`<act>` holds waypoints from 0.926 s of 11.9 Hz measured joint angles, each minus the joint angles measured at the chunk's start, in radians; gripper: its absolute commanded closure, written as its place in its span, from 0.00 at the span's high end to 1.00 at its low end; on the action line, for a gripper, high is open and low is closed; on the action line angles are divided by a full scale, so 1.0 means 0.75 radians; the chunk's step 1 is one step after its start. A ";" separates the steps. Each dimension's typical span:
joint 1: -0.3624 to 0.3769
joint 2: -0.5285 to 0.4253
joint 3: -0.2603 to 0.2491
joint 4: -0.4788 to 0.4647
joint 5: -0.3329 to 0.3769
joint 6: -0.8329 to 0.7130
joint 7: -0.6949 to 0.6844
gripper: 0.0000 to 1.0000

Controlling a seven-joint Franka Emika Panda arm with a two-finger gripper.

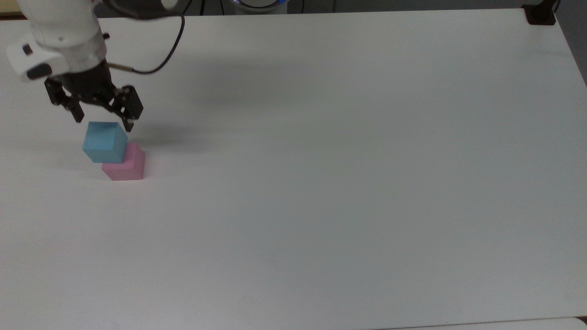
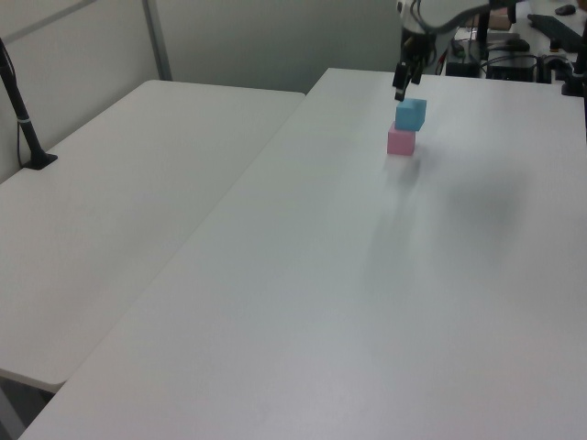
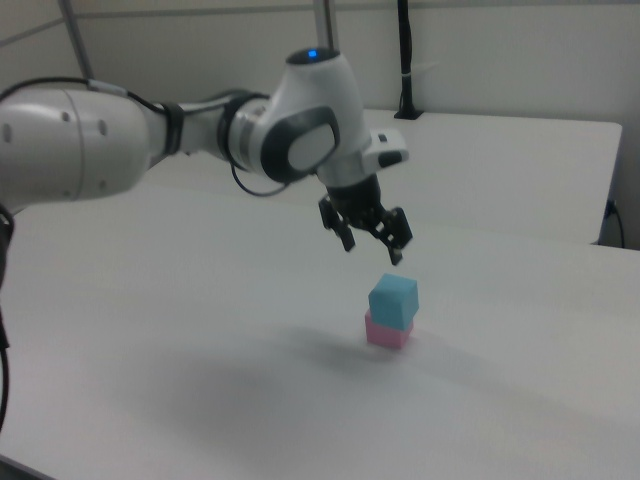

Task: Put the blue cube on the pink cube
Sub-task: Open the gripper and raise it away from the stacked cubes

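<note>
blue cube point(image 1: 105, 141): we see it sitting on the pink cube point(image 1: 126, 164), slightly offset
gripper point(image 1: 103, 118): we see fingers spread, empty, just above the stack
table point(image 1: 321, 183): white

White table point(image 1: 348, 183) is bare from 12 through 6 o'clock of the stack, free passage there. Sole obstacle: blue cube point(image 1: 105, 141) sitting on pink cube point(image 1: 124, 164), near the top view's left edge. Gripper point(image 1: 102, 120) hangs spread just above the stack, clear gap in the right view.
</note>
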 measured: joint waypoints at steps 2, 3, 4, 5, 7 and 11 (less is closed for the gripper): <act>0.004 -0.127 0.006 0.017 0.037 -0.147 0.032 1.00; 0.009 -0.187 0.007 0.018 0.038 -0.215 0.094 1.00; 0.027 -0.241 0.009 0.017 0.038 -0.274 0.171 1.00; 0.055 -0.288 0.010 0.017 0.038 -0.331 0.265 1.00; 0.095 -0.345 0.012 0.015 0.035 -0.425 0.354 1.00; 0.150 -0.384 0.011 -0.002 -0.018 -0.486 0.360 1.00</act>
